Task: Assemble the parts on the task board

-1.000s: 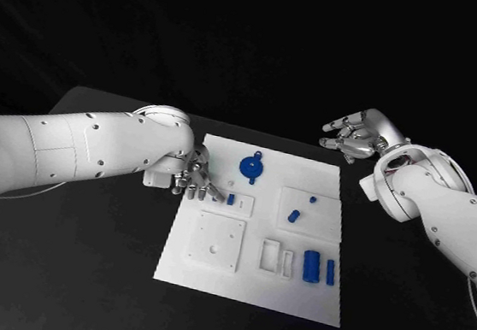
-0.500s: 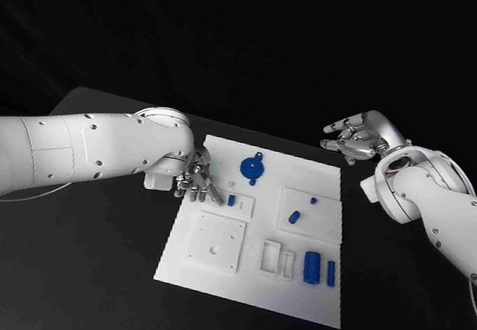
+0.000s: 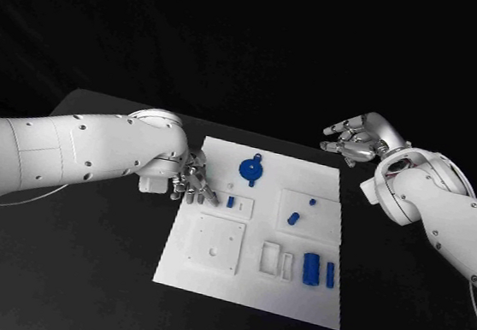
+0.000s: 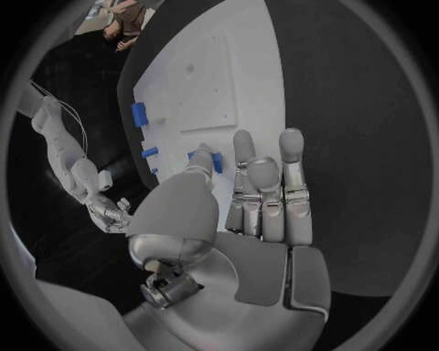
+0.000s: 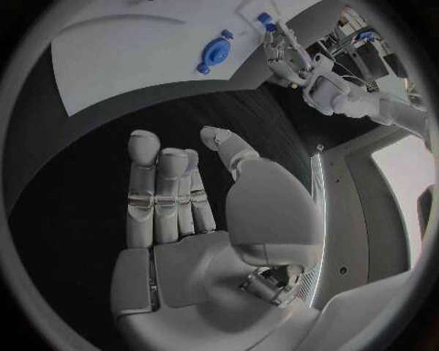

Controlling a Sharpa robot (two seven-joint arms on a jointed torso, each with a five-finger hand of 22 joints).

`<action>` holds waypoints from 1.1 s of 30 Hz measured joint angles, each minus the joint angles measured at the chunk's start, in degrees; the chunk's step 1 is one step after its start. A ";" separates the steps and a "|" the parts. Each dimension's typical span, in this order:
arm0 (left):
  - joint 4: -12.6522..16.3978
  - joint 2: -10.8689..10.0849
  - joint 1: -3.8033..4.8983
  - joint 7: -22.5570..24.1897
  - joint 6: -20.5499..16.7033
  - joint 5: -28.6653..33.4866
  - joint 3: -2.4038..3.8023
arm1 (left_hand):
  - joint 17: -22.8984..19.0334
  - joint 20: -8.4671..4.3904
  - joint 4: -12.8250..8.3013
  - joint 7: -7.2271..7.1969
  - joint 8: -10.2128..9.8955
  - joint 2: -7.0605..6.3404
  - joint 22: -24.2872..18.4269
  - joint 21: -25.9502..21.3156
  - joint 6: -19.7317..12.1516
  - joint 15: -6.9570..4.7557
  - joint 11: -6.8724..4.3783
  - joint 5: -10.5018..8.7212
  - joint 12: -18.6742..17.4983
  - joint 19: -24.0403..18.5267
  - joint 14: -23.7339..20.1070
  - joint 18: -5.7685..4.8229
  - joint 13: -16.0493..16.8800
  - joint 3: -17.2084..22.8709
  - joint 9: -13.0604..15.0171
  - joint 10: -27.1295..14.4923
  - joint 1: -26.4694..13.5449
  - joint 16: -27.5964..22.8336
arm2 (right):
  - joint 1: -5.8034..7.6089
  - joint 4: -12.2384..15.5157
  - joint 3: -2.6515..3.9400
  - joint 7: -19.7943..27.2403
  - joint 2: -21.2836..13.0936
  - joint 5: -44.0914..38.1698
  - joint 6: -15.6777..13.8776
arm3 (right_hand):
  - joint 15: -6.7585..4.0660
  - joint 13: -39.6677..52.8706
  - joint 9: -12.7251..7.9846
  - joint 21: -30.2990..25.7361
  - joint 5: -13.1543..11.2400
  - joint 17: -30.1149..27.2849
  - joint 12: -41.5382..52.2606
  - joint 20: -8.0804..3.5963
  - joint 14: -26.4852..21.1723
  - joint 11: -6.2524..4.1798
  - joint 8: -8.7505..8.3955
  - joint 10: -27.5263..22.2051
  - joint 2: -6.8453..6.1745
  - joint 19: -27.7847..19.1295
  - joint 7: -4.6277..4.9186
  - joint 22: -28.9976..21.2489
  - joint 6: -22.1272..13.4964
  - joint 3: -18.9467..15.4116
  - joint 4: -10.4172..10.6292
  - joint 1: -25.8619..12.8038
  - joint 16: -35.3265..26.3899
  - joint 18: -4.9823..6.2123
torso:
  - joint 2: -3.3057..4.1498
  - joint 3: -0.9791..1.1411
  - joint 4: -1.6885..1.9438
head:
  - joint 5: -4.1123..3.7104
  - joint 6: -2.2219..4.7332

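Observation:
The white task board (image 3: 291, 296) lies in the middle of the black table. A round blue part (image 3: 252, 167) lies near its far edge. Two small blue parts (image 3: 294, 216) sit right of centre, and two longer blue pieces (image 3: 312, 266) lie nearer me. My left hand (image 3: 195, 182) hovers at the board's left edge, fingers straight and holding nothing. In the left wrist view its thumb tip (image 4: 200, 175) is right beside a small blue part (image 4: 212, 161); whether they touch is unclear. My right hand (image 3: 353, 138) is raised past the board's far right corner, fingers apart and empty.
White raised blocks and a square plate (image 3: 216, 242) stand on the board's near half. Bare black table (image 3: 72, 257) surrounds the board on all sides. The right wrist view shows the board (image 5: 137, 51) and the round blue part (image 5: 216, 51) beyond my right hand (image 5: 183, 212).
My left hand has drawn slightly back towards the board's left edge. The right hand has hardly moved.

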 measured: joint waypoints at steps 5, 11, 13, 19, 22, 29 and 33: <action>0.93 -1.48 0.82 -0.42 0.04 -0.06 0.19 | 0.00 0.00 0.81 0.28 0.37 -1.70 0.00 0.00 0.06 0.00 0.00 -0.30 0.00 0.00 0.00 0.00 -0.08 0.81 -0.44 0.00 -0.18 0.00 | -0.01 0.00 0.00 0.00 -0.06 0.00 0.01 | 0.00 0.00 0.00 0.00 0.00 0.00 0.00 0.00 0.00 0.00 0.00 0.00 0.00 0.00 0.00 0.00 0.00 0.00 0.00 0.00 0.00 -0.01 | -0.01 0.01 0.03 | -0.05 0.16; 2.36 -2.43 1.75 -0.87 0.07 -0.01 1.35 | 0.00 0.00 1.67 0.28 0.38 -2.82 0.00 0.00 0.06 0.00 0.00 -0.73 0.00 0.00 0.00 0.00 -0.12 1.67 -0.38 0.00 -0.40 0.00 | -0.04 0.00 0.00 0.00 -0.16 0.01 0.02 | 0.00 0.00 0.00 0.00 0.00 0.00 0.00 0.00 0.00 0.00 0.00 0.00 0.00 0.00 0.00 -0.01 0.00 0.00 0.00 0.00 0.00 -0.01 | -0.03 -0.01 0.03 | -0.05 0.29; 2.55 -2.64 1.84 -0.95 0.08 0.07 1.46 | 0.00 0.00 1.67 0.28 0.37 -2.82 0.00 0.00 0.06 0.00 0.00 -0.73 0.00 0.00 0.00 0.00 -0.13 1.66 -0.38 0.00 -0.40 0.00 | -0.05 0.00 0.00 0.00 -0.17 0.01 0.02 | 0.00 0.01 0.00 0.00 0.00 0.00 0.00 0.00 0.00 0.00 0.00 0.00 0.00 0.00 0.00 -0.01 0.00 0.00 0.00 0.00 0.00 -0.01 | -0.03 -0.01 0.03 | -0.02 0.32; 2.89 -2.95 1.92 -1.14 0.12 0.65 1.59 | 0.00 0.00 1.49 0.28 0.37 -2.65 -0.01 0.00 0.06 0.00 0.00 -0.73 0.00 0.00 0.00 0.00 -0.13 1.90 -0.38 0.00 0.27 0.00 | -0.07 -0.06 0.00 0.00 -0.19 0.02 0.04 | 0.00 0.01 0.00 0.00 0.00 0.00 0.00 0.00 0.00 0.00 0.00 0.00 0.00 0.00 0.00 -0.01 0.00 0.00 0.00 0.00 0.00 -0.02 | -0.02 -0.03 0.03 | 0.14 0.38; 2.93 -3.10 1.95 -1.19 0.12 0.97 1.61 | 0.00 0.00 0.31 0.28 0.31 -1.24 -0.01 0.00 0.06 0.00 0.00 -0.73 0.00 0.00 0.00 0.00 -0.13 0.73 -0.91 0.00 0.89 0.00 | -0.11 -0.12 0.00 0.00 -0.17 0.02 0.06 | 0.00 0.01 0.00 0.00 0.00 0.00 0.00 0.00 0.00 0.00 0.00 0.00 0.00 0.00 0.00 -0.02 0.00 0.00 0.00 0.00 0.00 -0.02 | -0.02 -0.03 0.04 | 0.26 0.42; 2.94 -3.95 2.02 -1.29 0.11 1.29 1.62 | -0.07 -0.01 -0.03 1.00 -2.65 -0.83 -0.02 -0.18 -0.46 0.22 0.00 -1.64 0.00 0.00 0.18 0.00 -0.18 0.34 -5.43 0.00 1.29 0.00 | -0.19 -0.19 0.00 0.00 -0.19 0.02 0.12 | 0.00 0.01 0.00 0.00 0.23 0.00 0.00 0.00 0.00 0.00 0.00 0.00 0.17 0.00 0.12 0.08 -0.12 0.00 0.00 -0.17 0.00 -0.02 | -0.02 -0.01 0.04 | 0.38 0.62; 3.02 -4.36 2.04 -1.33 -0.04 1.28 1.51 | -0.11 0.51 0.75 1.95 -5.79 -0.83 -0.02 -0.23 -1.41 0.54 0.42 -5.21 0.00 0.11 0.14 0.00 -0.20 0.71 -12.79 -0.04 1.29 0.00 | -0.21 -0.19 0.00 0.00 -0.23 0.03 0.13 | 0.00 -0.02 0.00 0.00 0.22 0.00 0.00 0.00 0.00 0.00 0.00 0.00 0.23 0.00 0.15 0.11 -0.16 0.18 -0.18 -0.23 0.00 -0.03 | -0.02 -0.01 0.04 | 0.39 0.72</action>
